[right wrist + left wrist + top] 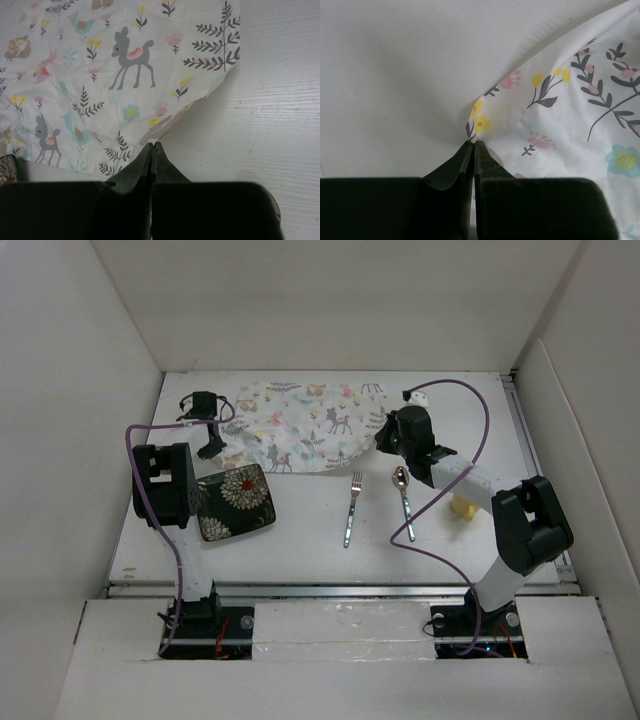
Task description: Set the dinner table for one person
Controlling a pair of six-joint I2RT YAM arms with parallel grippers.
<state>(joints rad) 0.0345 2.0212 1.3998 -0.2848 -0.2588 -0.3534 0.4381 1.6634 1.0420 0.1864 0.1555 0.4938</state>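
The pastel animal-print placemat (310,425) lies rumpled at the back of the white dinner table (300,555). My left gripper (212,450) is shut on the placemat's left corner, and in the left wrist view the cloth (560,110) rises in a fold from the closed tips (472,143). My right gripper (384,432) is shut on the placemat's right edge. In the right wrist view the cloth (115,75) spreads away from the pinched tips (152,145), with the edge curled up there.
A black square plate (235,502) with a floral pattern sits beside the left arm; its corner (7,172) shows in the right wrist view. A fork (352,508) and a spoon (403,495) lie in the middle. A small yellow object (462,506) lies under the right arm. White walls enclose the table.
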